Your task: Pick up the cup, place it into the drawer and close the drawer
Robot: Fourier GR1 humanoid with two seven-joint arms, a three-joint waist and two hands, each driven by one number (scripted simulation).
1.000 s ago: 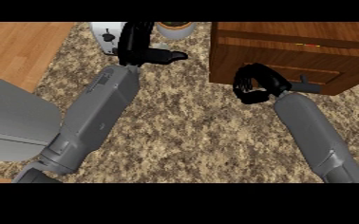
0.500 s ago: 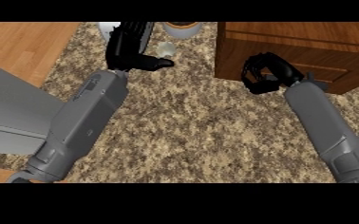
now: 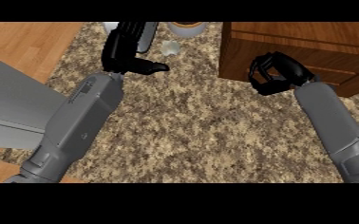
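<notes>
Here, a speckled stone desk (image 3: 189,118) is seen from above, with two grey forearms coming in from the lower edge. The left hand (image 3: 125,47) is stretched toward the far edge of the desk, its fingers held straight and its thumb pointing out to the right; nothing is gripped by it. Just past its fingertips, at the top edge of the view, a pale cup (image 3: 133,31) is partly hidden by the fingers, so whether it is touched cannot be told. A second round vessel (image 3: 186,27) (tan inside, with a pale rim) is cut off by the top edge just to the right of the cup. A small pale greenish object (image 3: 170,48) lies on the desk below that vessel, near the left thumb but apart from it.

At the right, a wooden drawer unit (image 3: 294,40) is set on the desk. The right hand (image 3: 275,74) is placed against its front, by the lower left corner, with the fingers curled into a clench; no object is seen inside them. A strip of wooden floor (image 3: 32,45) is visible at the left, with a grey panel (image 3: 21,107) below it.
</notes>
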